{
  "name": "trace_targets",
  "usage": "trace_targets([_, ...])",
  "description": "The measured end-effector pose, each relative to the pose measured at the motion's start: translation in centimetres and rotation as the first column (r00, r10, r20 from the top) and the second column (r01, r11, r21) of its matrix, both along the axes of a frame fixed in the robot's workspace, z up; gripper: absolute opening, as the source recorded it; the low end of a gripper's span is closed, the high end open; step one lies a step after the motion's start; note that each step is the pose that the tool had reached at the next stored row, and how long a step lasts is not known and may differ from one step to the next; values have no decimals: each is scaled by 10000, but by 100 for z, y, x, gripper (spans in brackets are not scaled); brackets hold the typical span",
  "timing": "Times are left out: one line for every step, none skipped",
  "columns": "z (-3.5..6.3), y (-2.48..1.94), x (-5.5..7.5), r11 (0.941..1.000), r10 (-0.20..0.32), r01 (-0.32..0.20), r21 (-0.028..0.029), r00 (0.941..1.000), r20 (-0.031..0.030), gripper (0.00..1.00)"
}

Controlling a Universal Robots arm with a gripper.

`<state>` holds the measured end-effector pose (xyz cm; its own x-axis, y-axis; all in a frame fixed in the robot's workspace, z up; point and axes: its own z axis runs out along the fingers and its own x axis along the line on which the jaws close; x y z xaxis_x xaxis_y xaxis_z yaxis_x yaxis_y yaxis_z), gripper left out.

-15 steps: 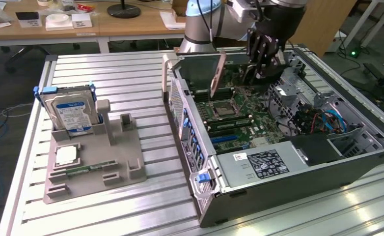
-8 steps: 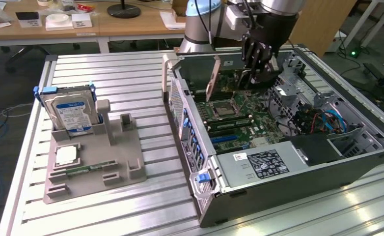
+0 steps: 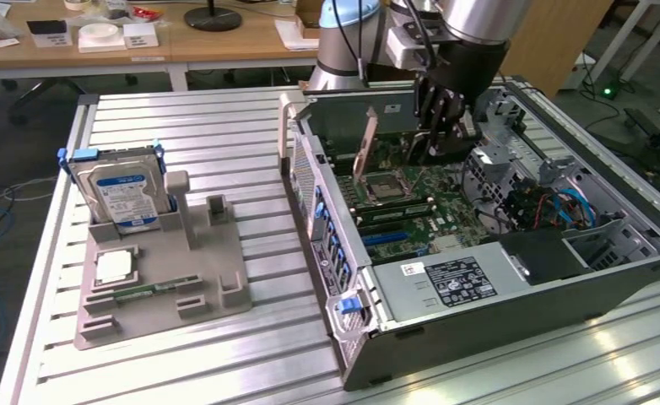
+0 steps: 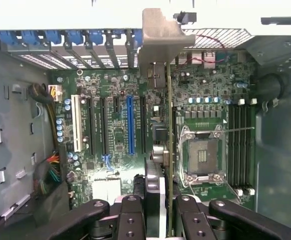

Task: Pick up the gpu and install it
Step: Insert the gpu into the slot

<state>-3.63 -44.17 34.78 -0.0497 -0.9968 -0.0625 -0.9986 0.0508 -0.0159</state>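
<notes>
gpu (image 4: 168,130) edgewise in tool (image 4: 158,202), long axis — bracket end (image 4: 160,35) — toward blue latches (image 4: 65,37)

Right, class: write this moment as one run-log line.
task: gpu install | claw: shut on gpu | gpu: on edge over motherboard, beside CPU socket | place: inside computer case | seated: cannot tell

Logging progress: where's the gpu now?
The gpu stands on edge in the gripper, upper middle of the exterior view, inside the case over the motherboard, between the CPU socket and the blue slot.
</notes>
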Motion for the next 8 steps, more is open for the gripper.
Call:
trace_targets([-18, -1, 0, 10000, 0, 0, 1, 10000, 0, 28])
trace_targets([-36, -1, -1, 10000, 1, -1, 0, 10000, 0, 28])
trace_targets([-55, -2, -4, 10000, 1, -1, 0, 10000, 0, 28])
trace_targets([-72, -2, -6, 10000, 2, -2, 0, 10000, 0, 28])
trace_targets([-92, -2, -6, 10000, 3, -3, 0, 10000, 0, 28])
trace_targets([-110, -2, -6, 10000, 5, -5, 1, 10000, 1, 28])
trace_targets([-128, -2, -6, 10000, 6, -6, 1, 10000, 1, 28])
trace_targets([-146, -2, -8, 10000, 6, -6, -4, 10000, -1, 28])
